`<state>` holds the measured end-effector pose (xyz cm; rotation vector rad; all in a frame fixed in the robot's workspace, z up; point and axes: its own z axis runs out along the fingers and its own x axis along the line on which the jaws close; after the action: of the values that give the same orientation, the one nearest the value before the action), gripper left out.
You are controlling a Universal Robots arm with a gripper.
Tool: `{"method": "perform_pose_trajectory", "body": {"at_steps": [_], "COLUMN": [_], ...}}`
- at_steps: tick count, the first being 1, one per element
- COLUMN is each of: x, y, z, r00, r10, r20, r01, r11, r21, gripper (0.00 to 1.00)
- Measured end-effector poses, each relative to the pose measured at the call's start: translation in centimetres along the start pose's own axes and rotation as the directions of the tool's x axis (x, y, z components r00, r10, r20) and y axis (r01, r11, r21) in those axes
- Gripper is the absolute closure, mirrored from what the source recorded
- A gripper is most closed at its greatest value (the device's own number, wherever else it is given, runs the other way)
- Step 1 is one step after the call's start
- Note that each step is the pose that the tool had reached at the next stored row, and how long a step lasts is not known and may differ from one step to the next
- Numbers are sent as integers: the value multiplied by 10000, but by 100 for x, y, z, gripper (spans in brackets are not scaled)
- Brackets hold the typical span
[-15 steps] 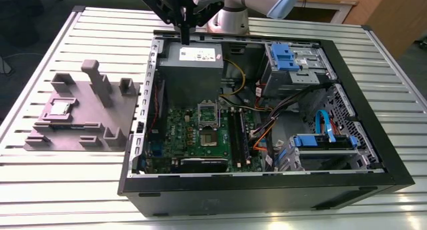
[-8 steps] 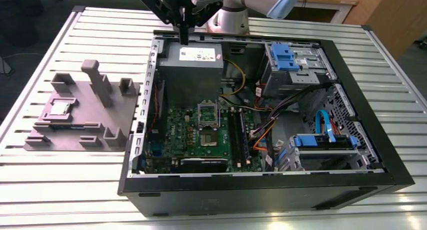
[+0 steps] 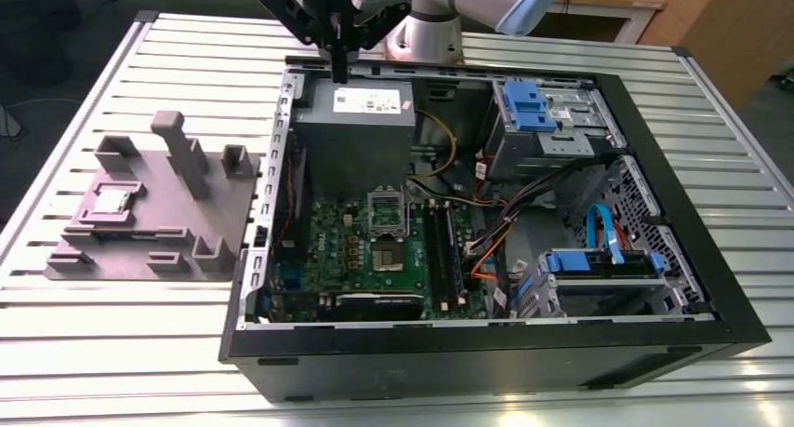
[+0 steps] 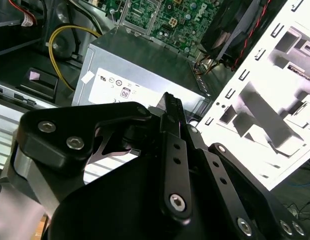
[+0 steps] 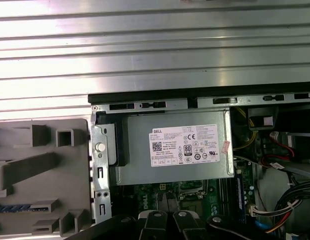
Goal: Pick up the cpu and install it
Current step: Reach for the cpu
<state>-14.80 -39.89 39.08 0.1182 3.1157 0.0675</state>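
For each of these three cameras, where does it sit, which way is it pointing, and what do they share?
Exterior view: off the arm, looking down on the open computer case, the cpu on its grey plate, and the hand over the labelled grey box.
First wrist view: on the arm, facing down onto that box; hand links show.
Second wrist view: on the arm, looking along the hand.
All share the box.

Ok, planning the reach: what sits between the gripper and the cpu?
In the exterior view, from gripper to cpu: the case wall, table slats, then the grey plate's tall post.
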Motion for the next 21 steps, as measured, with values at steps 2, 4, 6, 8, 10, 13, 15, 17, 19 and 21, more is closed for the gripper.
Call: {"method": "perform_pose_trajectory", "body": {"at_steps": [2, 4, 6, 8, 10, 13, 15, 17, 19, 21], "x": [15, 28, 29, 30, 32, 42, 54, 70, 87, 105], "y": [-1, -2, -2, -2, -2, -3, -4, -5, -7, -8], "z": [1, 2, 2, 2, 1, 2, 1, 1, 1, 2], "r00": [10000, 10000, 10000, 10000, 10000, 10000, 10000, 10000, 10000, 10000], "r10": [0, 0, -1, 0, 0, 0, 0, 0, 0, 0], "r20": [0, 0, 0, 0, 0, 0, 0, 0, 0, 1], "r01": [0, 0, 1, 0, 0, 0, 0, 0, 0, 0], "r11": [10000, 10000, 10000, 10000, 10000, 10000, 10000, 10000, 10000, 10000], "r21": [0, -1, 0, 0, 0, 0, 0, 0, 0, -1], "gripper": [90, 90, 90, 90, 90, 90, 90, 90, 90, 90]}}
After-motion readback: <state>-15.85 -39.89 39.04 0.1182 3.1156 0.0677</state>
